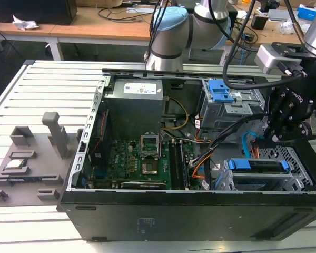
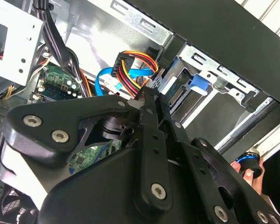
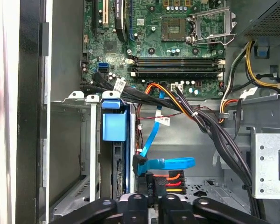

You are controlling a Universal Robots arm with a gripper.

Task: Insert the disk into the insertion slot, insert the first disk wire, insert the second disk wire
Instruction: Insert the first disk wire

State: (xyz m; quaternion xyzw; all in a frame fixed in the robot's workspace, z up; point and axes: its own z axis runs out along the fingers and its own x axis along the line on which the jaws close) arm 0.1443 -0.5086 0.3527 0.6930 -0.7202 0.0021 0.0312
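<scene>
The disk (image 1: pixel 258 165), in its blue carrier frame (image 3: pixel 114 123), sits inside the silver perforated insertion slot (image 1: pixel 294 158) at the exterior view's right. A blue flat disk wire (image 3: pixel 165 164) ends in a plug at the disk's edge (image 3: pixel 119 179). My gripper (image 3: pixel 150 198) is shut on a black plug with red, orange and yellow strands (image 3: pixel 170 183), right beside that blue plug. The same plug (image 2: pixel 126 74) sits at my fingertips (image 2: pixel 147 100), close to the disk's connector edge (image 2: pixel 177 95). In the exterior view my gripper (image 1: pixel 264 138) hangs just above the slot.
A grey metal bay with a blue latch (image 1: pixel 221 92) stands behind the slot. A thick black cable bundle (image 3: pixel 214 135) runs past my gripper. The motherboard (image 1: pixel 142 158) and power supply (image 1: pixel 134 103) fill the case's left. Grey fixtures (image 1: pixel 26 158) lie on the table outside.
</scene>
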